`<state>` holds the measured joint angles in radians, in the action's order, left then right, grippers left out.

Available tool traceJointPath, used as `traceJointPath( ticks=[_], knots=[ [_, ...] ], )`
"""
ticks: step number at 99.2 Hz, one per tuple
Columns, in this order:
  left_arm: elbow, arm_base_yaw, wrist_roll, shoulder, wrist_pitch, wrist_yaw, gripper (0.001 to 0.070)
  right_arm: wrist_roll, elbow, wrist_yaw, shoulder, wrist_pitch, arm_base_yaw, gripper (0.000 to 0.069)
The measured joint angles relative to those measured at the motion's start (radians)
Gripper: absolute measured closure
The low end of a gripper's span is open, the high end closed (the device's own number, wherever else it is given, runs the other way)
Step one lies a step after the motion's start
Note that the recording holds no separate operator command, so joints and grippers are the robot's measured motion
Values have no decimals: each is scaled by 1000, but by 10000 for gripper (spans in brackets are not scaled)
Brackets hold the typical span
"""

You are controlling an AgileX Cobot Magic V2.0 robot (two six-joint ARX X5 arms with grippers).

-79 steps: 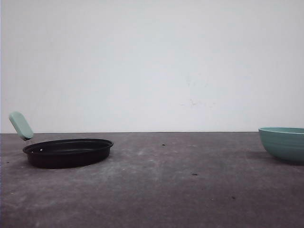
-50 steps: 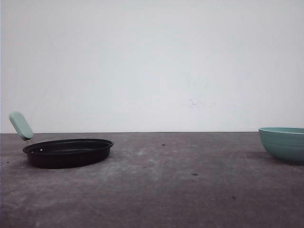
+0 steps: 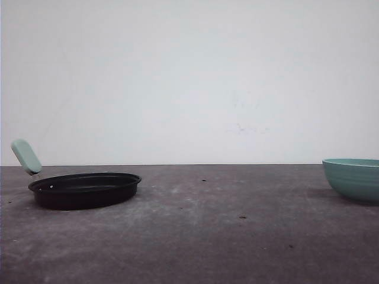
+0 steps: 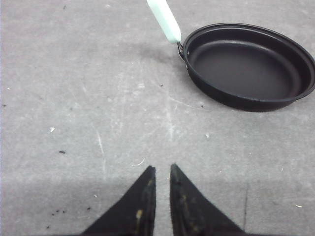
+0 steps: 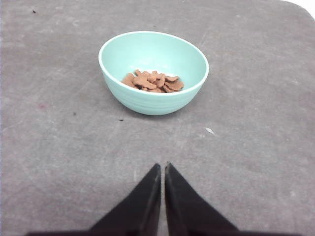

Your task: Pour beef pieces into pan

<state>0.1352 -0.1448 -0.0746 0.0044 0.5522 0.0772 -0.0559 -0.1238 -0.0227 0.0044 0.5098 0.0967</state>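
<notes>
The right gripper (image 5: 162,169) has its two black fingers almost pressed together, with just a thin line between them, and it holds nothing. It hangs over bare grey table (image 5: 59,162). A little way past the fingertips sits the green bowl (image 5: 153,96). Inside the bowl lie the beef pieces (image 5: 152,82), a small brown heap at the bottom.

The left gripper (image 4: 162,171) has its fingers close too, with a small gap, and nothing in between. It is also above bare table. Past it, and off to one side, sits the pan (image 4: 248,66), black and round, with nothing in it. Its pale green handle (image 4: 165,19) sticks up and away from the rim.

In the front view the pan (image 3: 84,190) is on the left side of the table and the bowl (image 3: 353,177) is far over on the right edge. They are well apart.

I think the job is only at the start. The beef is not in the pan yet, and no one holds the bowl. Next the right gripper needs to open wide, go to the bowl's rim and pinch it. Then it must carry the bowl across to the pan and tip it.

Counting: one pan, one bowl, one heap of beef with about ten pieces, and two grippers.
</notes>
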Motion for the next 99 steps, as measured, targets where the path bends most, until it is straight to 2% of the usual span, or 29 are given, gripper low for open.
traceJointPath(
  ticks=[64, 89, 99],
  knots=[
    [0, 0, 0, 0, 0, 0, 684, 0, 0, 0, 0, -3, 0, 682],
    [0, 0, 0, 0, 0, 0, 684, 3, 0, -3, 0, -92, 0, 682],
    [-2, 0, -14, 0, -15, -1, 684, 62, 0, 5, 0, -146, 0, 682]
  ],
)
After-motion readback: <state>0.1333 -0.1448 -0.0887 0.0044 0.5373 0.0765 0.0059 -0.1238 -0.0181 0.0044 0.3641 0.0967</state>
